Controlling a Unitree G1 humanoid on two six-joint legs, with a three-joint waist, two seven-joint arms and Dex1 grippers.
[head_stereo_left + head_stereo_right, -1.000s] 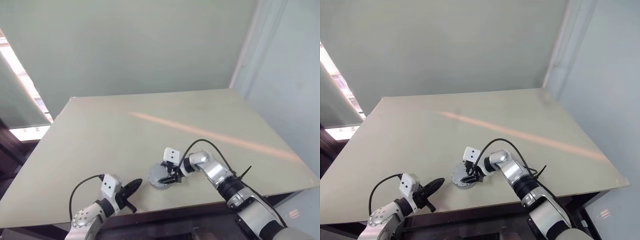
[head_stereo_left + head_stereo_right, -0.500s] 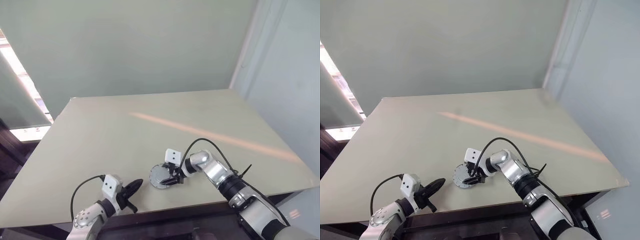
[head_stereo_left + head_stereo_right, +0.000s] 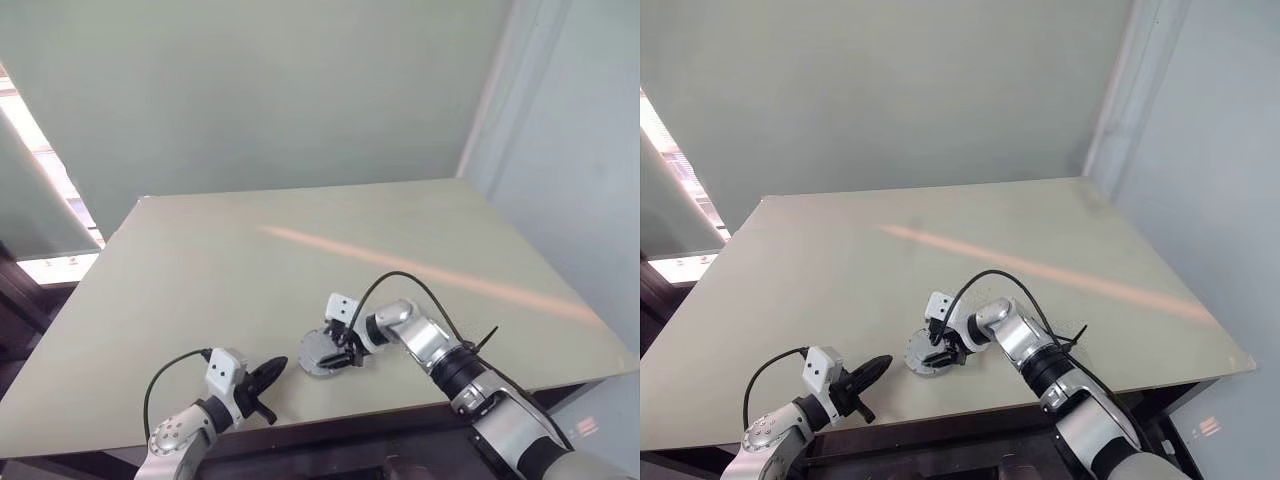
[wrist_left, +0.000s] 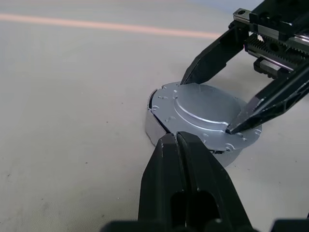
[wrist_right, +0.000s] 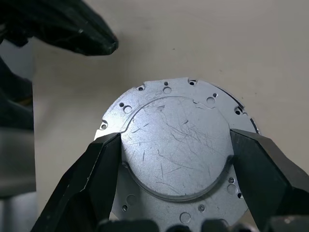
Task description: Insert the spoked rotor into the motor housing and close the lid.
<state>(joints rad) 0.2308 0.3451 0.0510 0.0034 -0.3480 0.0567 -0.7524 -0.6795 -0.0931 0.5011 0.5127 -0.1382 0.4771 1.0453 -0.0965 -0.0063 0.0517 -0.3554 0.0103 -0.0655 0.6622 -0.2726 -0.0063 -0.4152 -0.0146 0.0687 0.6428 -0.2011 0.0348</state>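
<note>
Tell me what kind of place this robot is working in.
Probably a lab or test room, not a home: a bare pale table against plain walls, holding just a silver motor assembly between the right gripper fingers.

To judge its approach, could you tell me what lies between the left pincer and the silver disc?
Only bare table: in the left wrist view, the shut left pincer points at the disc with nothing between.

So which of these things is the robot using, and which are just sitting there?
Using:
- silver disc, a motor part (can't tell which one)
- right hand, gripping its raised middle
- left hand, shut, near it

Just there:
- table
- wall
</note>
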